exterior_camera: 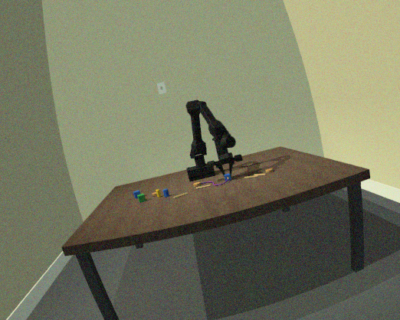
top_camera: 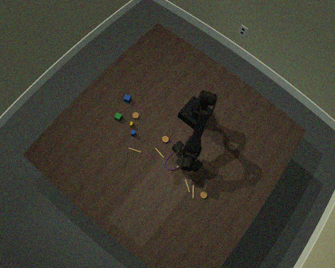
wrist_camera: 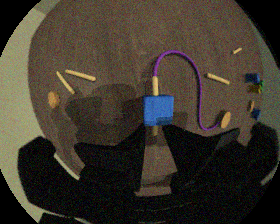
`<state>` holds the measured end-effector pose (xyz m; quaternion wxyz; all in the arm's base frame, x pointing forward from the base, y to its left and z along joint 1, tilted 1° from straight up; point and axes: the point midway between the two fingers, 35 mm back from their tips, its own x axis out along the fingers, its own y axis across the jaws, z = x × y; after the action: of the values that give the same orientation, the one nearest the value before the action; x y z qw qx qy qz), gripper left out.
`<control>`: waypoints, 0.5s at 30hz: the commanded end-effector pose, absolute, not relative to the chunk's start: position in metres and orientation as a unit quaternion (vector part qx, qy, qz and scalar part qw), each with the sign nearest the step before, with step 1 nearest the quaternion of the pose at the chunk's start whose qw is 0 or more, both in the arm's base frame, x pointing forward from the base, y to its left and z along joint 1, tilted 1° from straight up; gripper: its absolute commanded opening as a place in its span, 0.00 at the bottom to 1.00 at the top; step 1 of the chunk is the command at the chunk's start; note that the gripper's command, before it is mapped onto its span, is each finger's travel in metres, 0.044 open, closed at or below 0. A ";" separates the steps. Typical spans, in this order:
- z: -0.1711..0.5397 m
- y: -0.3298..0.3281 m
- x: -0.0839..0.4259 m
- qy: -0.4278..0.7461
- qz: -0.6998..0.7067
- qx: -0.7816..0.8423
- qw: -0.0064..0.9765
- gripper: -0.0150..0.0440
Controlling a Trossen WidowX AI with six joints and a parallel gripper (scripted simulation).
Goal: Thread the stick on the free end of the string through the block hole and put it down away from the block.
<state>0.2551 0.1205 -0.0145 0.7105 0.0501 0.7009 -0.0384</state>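
Observation:
The blue block (exterior_camera: 227, 176) (wrist_camera: 158, 109) stands on the table under my gripper; the arm hides it in the top view. The stick (wrist_camera: 155, 86) (top_camera: 178, 167) on the string lies through the block: its string end sticks out at the far side in the wrist view, its other end at the near side. The purple string (top_camera: 166, 162) (wrist_camera: 200, 90) curves from the stick to the round button (top_camera: 165, 139) (wrist_camera: 225, 120). My gripper (wrist_camera: 153, 125) is partly open, low behind the block, with the stick's near end between the fingertips, not clamped.
Two loose sticks (top_camera: 187, 186) (top_camera: 193, 192) and a loose button (top_camera: 203, 195) lie on one side. Other loose sticks (top_camera: 160, 152) (top_camera: 135, 150) lie on the other. Beyond are blue cubes (top_camera: 127, 98) (top_camera: 133, 133), a green cube (top_camera: 118, 116), a yellow piece (top_camera: 131, 123) and another button (top_camera: 135, 115).

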 end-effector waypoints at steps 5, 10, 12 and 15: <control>-0.016 0.120 0.254 0.702 -0.039 0.050 0.710 0.37; -0.016 0.120 0.254 0.702 -0.039 0.050 0.710 0.25; -0.016 0.120 0.254 0.702 -0.039 0.050 0.710 0.25; -0.016 0.120 0.254 0.702 -0.039 0.050 0.710 0.25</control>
<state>0.2542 0.1201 -0.0158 0.7093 0.0495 0.7020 -0.0390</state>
